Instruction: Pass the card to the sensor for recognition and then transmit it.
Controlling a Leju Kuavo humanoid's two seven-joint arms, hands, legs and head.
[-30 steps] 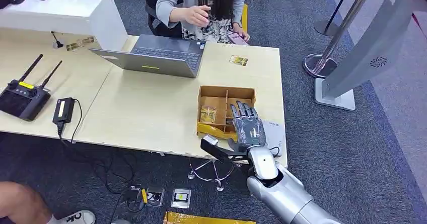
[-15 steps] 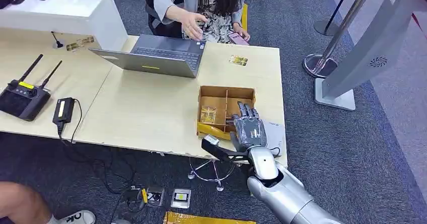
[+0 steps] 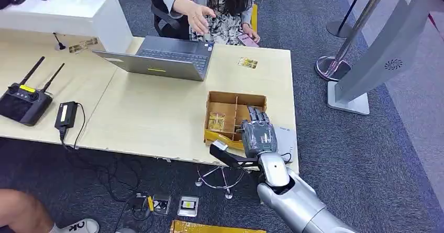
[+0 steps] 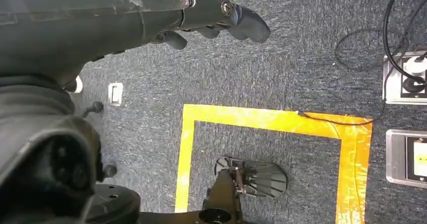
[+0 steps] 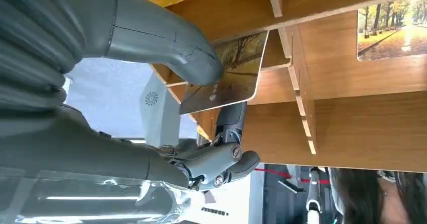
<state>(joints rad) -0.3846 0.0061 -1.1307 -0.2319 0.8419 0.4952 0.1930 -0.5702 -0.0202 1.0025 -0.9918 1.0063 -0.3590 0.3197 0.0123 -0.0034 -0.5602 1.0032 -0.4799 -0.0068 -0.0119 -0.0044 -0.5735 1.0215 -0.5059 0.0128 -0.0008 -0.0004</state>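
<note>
My right hand (image 3: 258,133) reaches into the near right compartment of a brown wooden box (image 3: 234,98) at the table's front right. In the right wrist view the thumb (image 5: 171,45) and the fingers beneath it pinch a card (image 5: 236,73) printed with autumn trees, tilted over the box's divider (image 5: 297,78). A second such card (image 3: 217,120) lies in the left compartment, also seen as the card (image 5: 390,30) in the right wrist view. The grey sensor pad (image 3: 287,135) lies on the table just right of the hand. My left hand (image 4: 216,17) hangs over the carpet, holding nothing.
A person sits at the far side behind an open laptop (image 3: 162,60), one hand raised. Another card (image 3: 247,63) lies near the far edge. A black remote controller and a power brick (image 3: 65,115) sit at the left. A stanchion base (image 3: 332,65) stands to the right.
My right hand has stayed in place while its fingers closed. The person's hand has moved slightly lower.
</note>
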